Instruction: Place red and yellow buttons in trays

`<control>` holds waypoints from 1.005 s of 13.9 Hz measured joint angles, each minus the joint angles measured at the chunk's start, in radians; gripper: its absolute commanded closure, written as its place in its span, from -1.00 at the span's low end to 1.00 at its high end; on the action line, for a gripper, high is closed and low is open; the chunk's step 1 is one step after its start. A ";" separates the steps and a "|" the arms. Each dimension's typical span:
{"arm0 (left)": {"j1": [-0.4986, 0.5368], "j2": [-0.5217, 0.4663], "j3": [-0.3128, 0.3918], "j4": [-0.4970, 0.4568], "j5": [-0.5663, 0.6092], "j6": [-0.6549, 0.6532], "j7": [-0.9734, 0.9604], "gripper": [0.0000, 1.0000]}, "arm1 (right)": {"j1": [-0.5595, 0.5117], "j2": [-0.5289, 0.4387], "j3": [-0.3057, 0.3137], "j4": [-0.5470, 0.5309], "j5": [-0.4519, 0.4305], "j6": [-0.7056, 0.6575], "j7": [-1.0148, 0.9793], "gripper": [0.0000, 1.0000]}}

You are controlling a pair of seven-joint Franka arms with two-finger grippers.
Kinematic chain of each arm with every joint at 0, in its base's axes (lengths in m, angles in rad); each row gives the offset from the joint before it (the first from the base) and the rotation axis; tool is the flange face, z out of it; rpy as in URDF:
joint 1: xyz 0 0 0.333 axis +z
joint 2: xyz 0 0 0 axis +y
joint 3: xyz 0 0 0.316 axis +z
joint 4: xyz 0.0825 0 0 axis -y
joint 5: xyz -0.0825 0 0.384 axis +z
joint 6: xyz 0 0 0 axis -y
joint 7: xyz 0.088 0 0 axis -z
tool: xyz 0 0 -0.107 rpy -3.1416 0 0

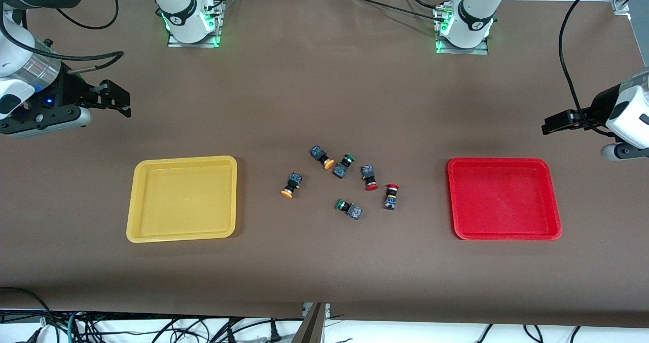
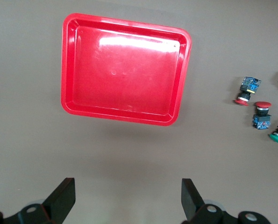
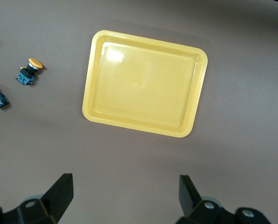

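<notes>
Two yellow-capped buttons (image 1: 291, 185) (image 1: 322, 156) and two red-capped buttons (image 1: 369, 177) (image 1: 391, 196) lie loose mid-table between the yellow tray (image 1: 182, 201) and the red tray (image 1: 504, 201). Both trays hold nothing. My right gripper (image 1: 120, 102) is open and empty, up over bare table at the right arm's end. Its wrist view shows the yellow tray (image 3: 143, 84), a yellow button (image 3: 29, 72) and the gripper (image 3: 124, 196). My left gripper (image 1: 551, 124) is open and empty over bare table at the left arm's end. Its wrist view shows the red tray (image 2: 124, 70), the red buttons (image 2: 247, 90) (image 2: 262, 115) and the gripper (image 2: 128, 196).
Two green-capped switches (image 1: 344, 165) (image 1: 349, 208) lie among the buttons. The arm bases (image 1: 190, 18) (image 1: 466, 24) stand along the table's edge farthest from the front camera. Cables hang below the table's near edge.
</notes>
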 measured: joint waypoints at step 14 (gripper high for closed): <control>0.000 0.006 -0.005 0.007 0.000 0.000 0.001 -1.00 | -0.003 0.001 0.003 -0.001 0.023 0.081 0.000 -1.00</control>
